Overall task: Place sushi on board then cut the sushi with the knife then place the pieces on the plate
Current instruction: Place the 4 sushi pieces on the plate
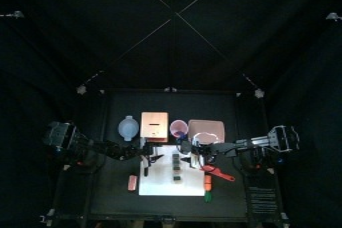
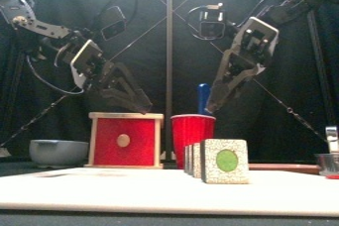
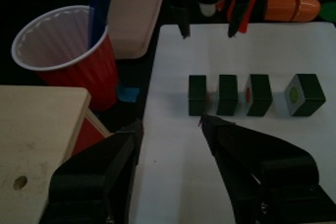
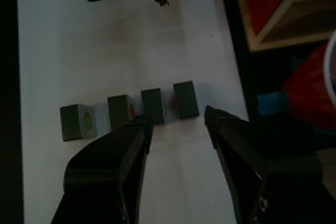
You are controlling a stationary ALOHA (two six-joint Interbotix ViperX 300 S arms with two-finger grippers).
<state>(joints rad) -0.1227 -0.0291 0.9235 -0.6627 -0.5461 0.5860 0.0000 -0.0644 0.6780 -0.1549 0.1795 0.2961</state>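
On the worktop point(image 1: 114, 200) lies the white board point(image 3: 250, 140), with the pink tray point(image 1: 205, 130) behind it, just beside the red cup point(image 2: 193, 136). My left hand point(image 3: 168, 128) and right hand point(image 4: 176, 122) both hang over the board, spread wide and pinching nothing. Between them stands the sushi point(image 3: 227, 94), four dark green slices in a row (one end slice a little apart). My worry is that the slices stand close, so closing on one may topple its neighbour or catch two, and the carry could clip the cup.
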